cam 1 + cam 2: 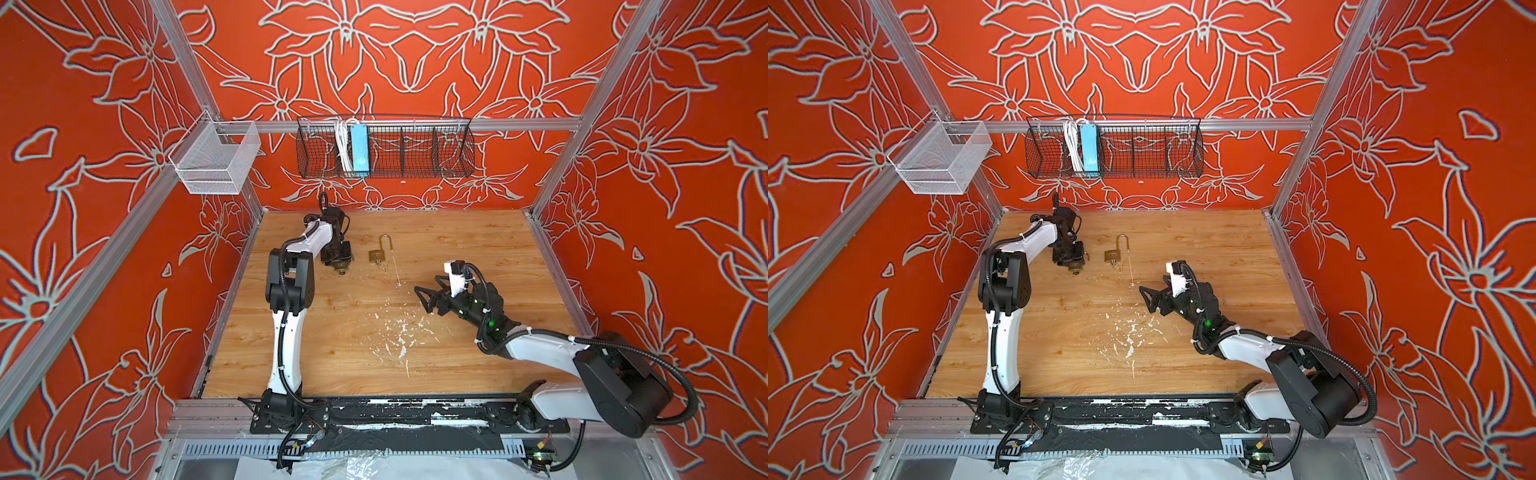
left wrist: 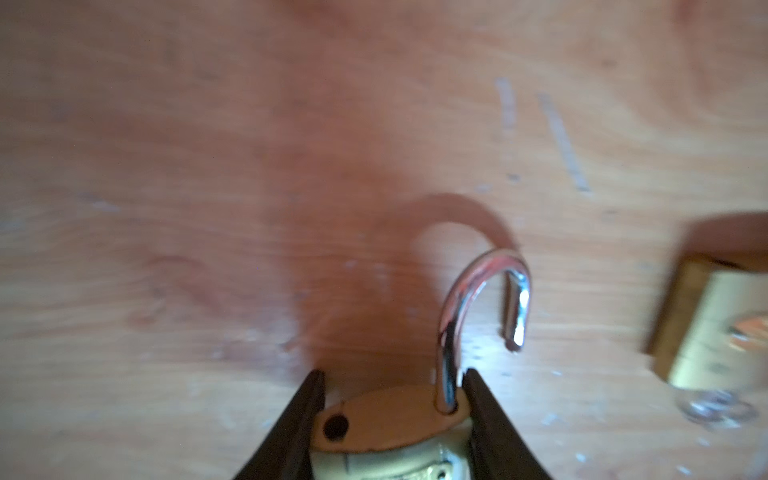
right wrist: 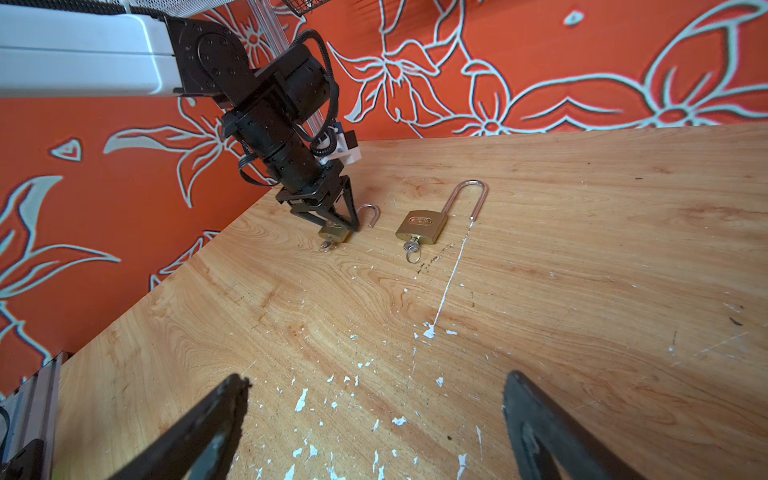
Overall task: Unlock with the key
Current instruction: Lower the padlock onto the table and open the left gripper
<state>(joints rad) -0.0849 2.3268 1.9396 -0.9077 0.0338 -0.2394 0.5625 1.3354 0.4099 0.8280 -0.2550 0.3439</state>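
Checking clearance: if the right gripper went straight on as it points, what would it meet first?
Likely the paint-flecked table, since the right gripper seems tilted down; the long-shackle padlock lies farther on. Depth is unclear.

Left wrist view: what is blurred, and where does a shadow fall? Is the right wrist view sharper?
Left wrist view: the wooden table is smeared, the long-shackle padlock is blurred; the held padlock has a sharper, glinting open shackle casting a curved shadow. Right wrist view: sharp on both padlocks, only the right end effector's fingers are soft.
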